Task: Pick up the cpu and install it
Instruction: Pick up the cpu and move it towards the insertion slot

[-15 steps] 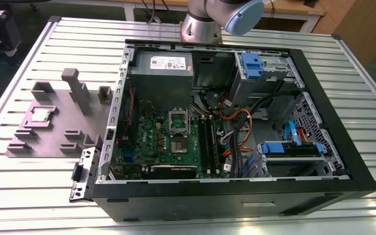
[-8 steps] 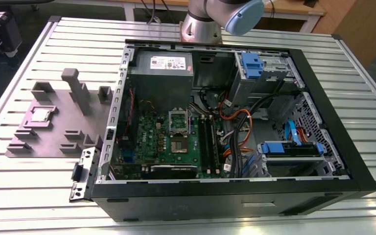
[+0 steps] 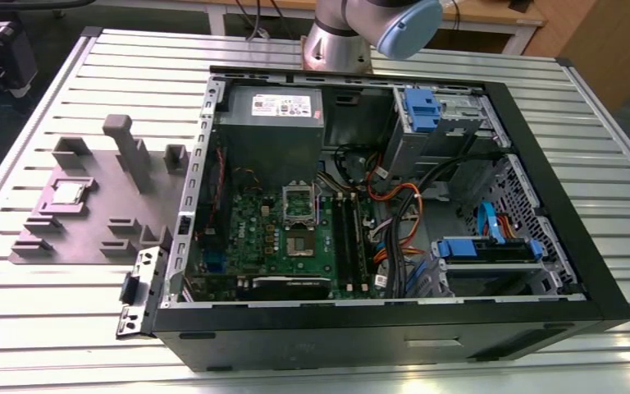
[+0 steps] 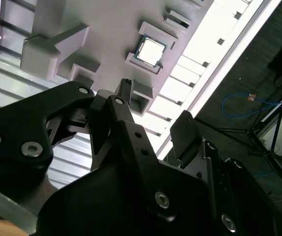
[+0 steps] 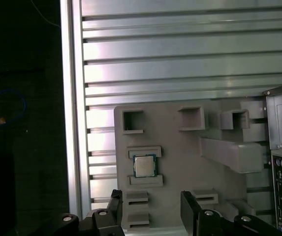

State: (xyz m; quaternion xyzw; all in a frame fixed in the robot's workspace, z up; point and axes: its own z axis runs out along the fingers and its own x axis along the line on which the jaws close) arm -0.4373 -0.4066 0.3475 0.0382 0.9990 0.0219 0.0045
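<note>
The cpu [image 3: 69, 193] is a small silvery square chip lying flat in a recess of the grey plastic fixture [image 3: 96, 217], on the exterior view's left beside the computer case. Both wrist views look down on the cpu [image 5: 144, 165] [image 4: 150, 50] from well above. My gripper [image 5: 152, 212] [image 4: 154, 112] is open, its black fingers [image 5: 115, 206] spread with nothing between them, hanging above the fixture [image 5: 180, 157] and apart from the chip. The green board [image 3: 282, 238] inside the case has a metal-framed socket [image 3: 299, 201] near its middle.
The open black computer case [image 3: 577, 271] lies on a ribbed metal table [image 3: 63, 328]. Cables, blue drive brackets [image 3: 488, 249] and a power supply [image 3: 271, 107] crowd its inside. Upright grey blocks [image 3: 129, 148] rise from the fixture. The arm's base [image 3: 337, 45] stands behind the case.
</note>
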